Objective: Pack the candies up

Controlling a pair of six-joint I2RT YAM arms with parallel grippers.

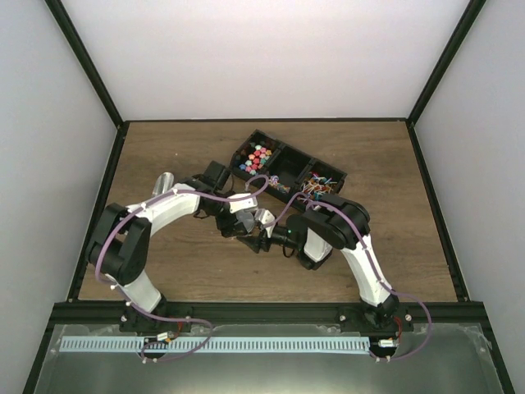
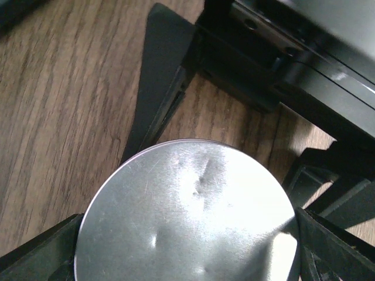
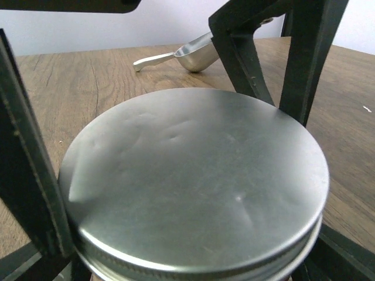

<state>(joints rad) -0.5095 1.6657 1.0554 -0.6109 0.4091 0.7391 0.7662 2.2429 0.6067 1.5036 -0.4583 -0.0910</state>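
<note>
The left arm [image 1: 160, 205] is rising from its base, doubling back at the shoulder and reaching low and rightward, with its wrist tipping downward. The right arm [image 1: 361, 263] is arching up from its own base, folding sharply at the elbow and stretching leftward. The left gripper [image 1: 248, 226] and the right gripper [image 1: 267, 240] are sitting just beside each other between the two bases. The left fingers [image 2: 41, 260] are pressing against opposite edges of a metal lid [image 2: 187, 216]. The right fingers [image 3: 26, 175] are standing wide apart, straddling the same lid from the side; whether they are actually gripping is not showing.
</note>
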